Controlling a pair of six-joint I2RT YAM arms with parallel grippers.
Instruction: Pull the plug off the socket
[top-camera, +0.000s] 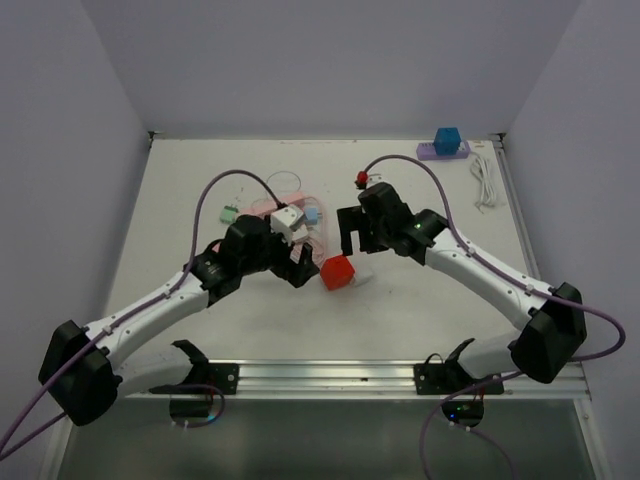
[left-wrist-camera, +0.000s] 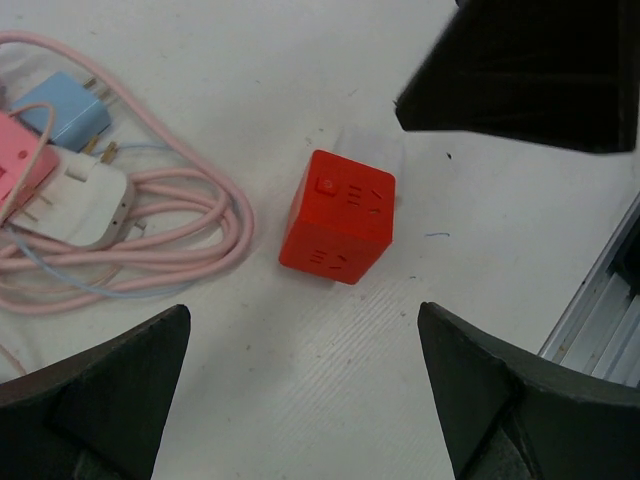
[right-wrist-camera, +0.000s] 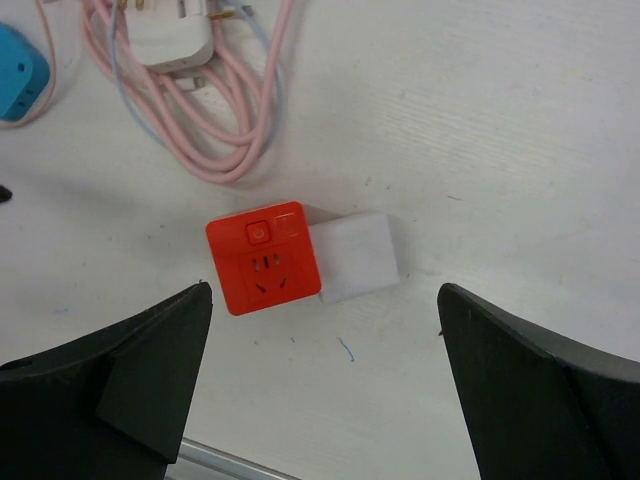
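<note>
- The red socket (right-wrist-camera: 265, 258) lies on the desk (right-wrist-camera: 520, 140) at mid-frame in the right wrist view. The white plug (right-wrist-camera: 357, 255) is seated against its right face.
- In the top view the pair is found low between the two arms.
- The left end effector (left-wrist-camera: 303, 310) is released, with fingers spread wide and nothing grasped. The socket is seen just above its gap.
- The right end effector (right-wrist-camera: 322, 290) is likewise released and empty, and the pair lies just above its gap.
- The step in hand is judged to be the approach, since neither body is gripped yet.
- The socket should be pinned by the left end effector on two free side faces. The plug should be clamped by the right on its flat sides, clear of the seam.
- The pull is best made straight along the prongs, because a twist could jam them or let the cube slip.
- The pink cable (left-wrist-camera: 185, 185) at the left of the frame should be kept out of the fingers.
- The desk is white, matt and lightly scuffed. A metal rail (top-camera: 320, 375) runs along its lower edge, and pale lilac walls (top-camera: 330, 60) enclose three sides.
</note>
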